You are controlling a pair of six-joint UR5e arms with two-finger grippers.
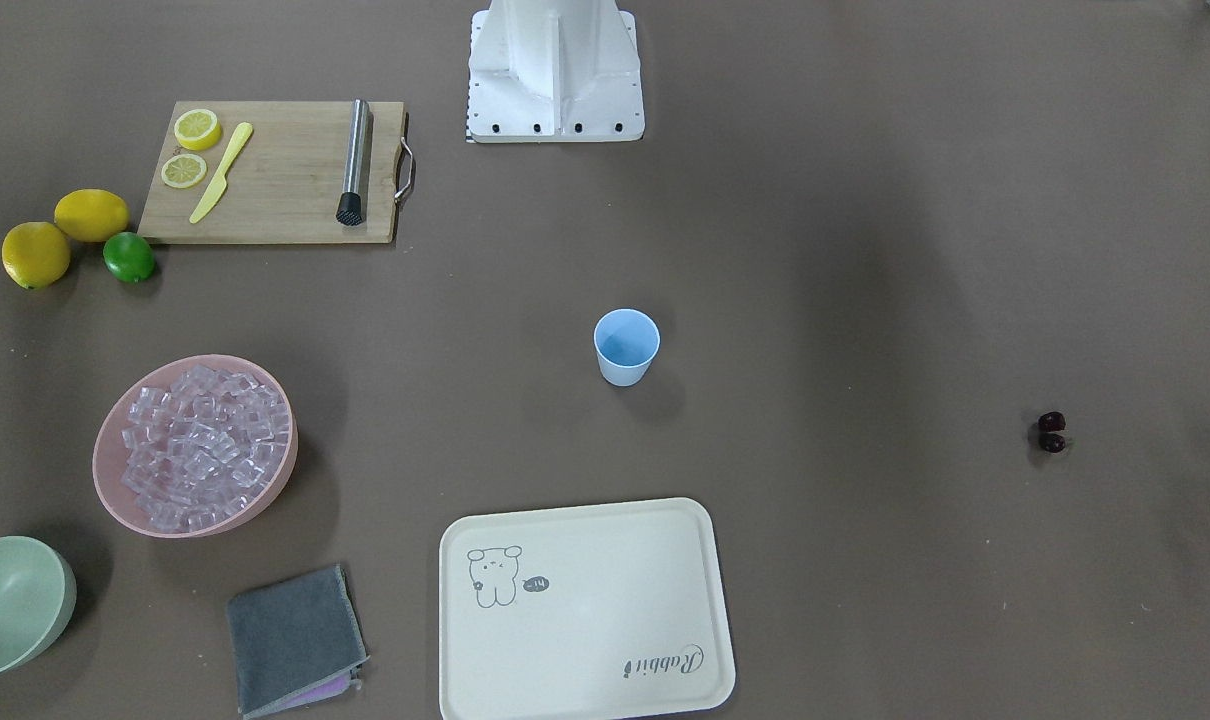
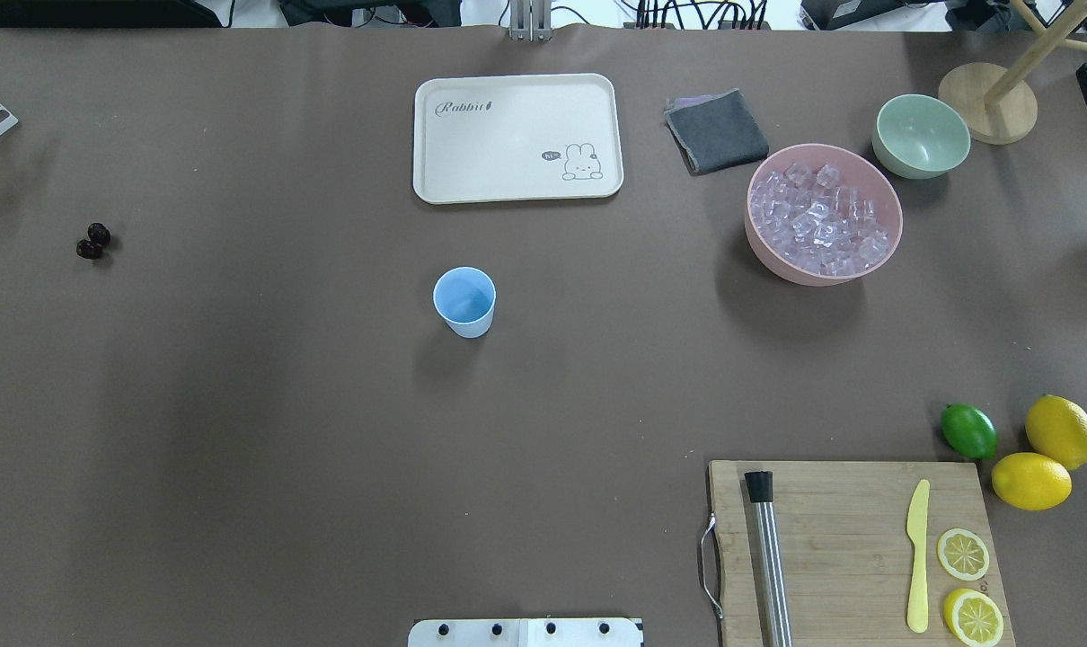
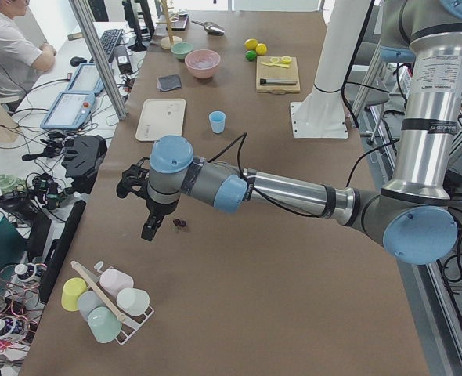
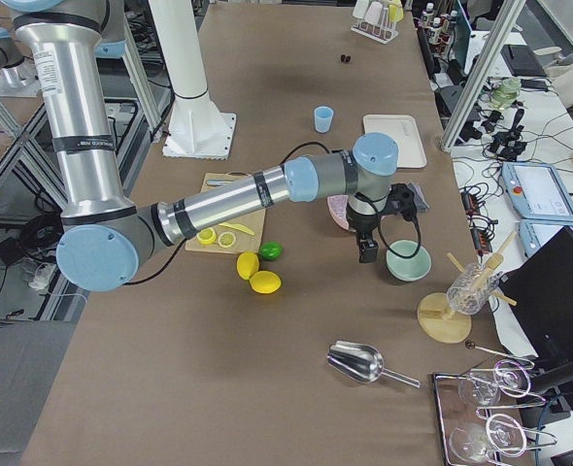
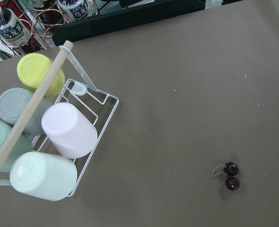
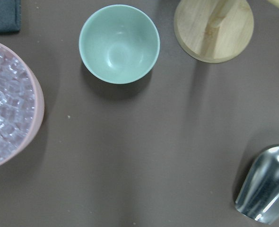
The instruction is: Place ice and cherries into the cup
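Observation:
The light blue cup stands upright and empty mid-table, also in the front view. The ice fills the pink bowl on my right. The cherries lie on the bare table far to my left and show low right in the left wrist view. My left gripper hangs above the table just beside the cherries. My right gripper hovers between the pink bowl and the pale green bowl. I cannot tell whether either is open or shut.
A cream tray and grey cloth lie beyond the cup. A cutting board holds a muddler, yellow knife and lemon slices, with lemons and a lime beside it. A cup rack and metal scoop sit at the table's ends.

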